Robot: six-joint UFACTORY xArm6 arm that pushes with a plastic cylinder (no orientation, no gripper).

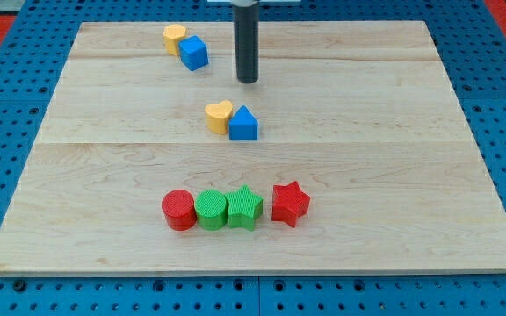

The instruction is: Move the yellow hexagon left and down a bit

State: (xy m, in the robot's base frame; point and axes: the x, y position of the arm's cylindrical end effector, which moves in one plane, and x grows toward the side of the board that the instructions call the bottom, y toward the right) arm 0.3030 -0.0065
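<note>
The yellow hexagon (175,38) sits near the view's top left of the wooden board (393,158), touching a blue cube (194,53) at its lower right. My tip (248,81) is the lower end of the dark rod, to the right of the blue cube and a little lower than it, apart from both blocks. A yellow heart (219,116) and a blue triangular block (243,124) lie together just below my tip.
A row near the view's bottom holds a red cylinder (178,210), a green cylinder (210,210), a green star (245,208) and a red star (290,204). Blue pegboard (16,96) surrounds the board.
</note>
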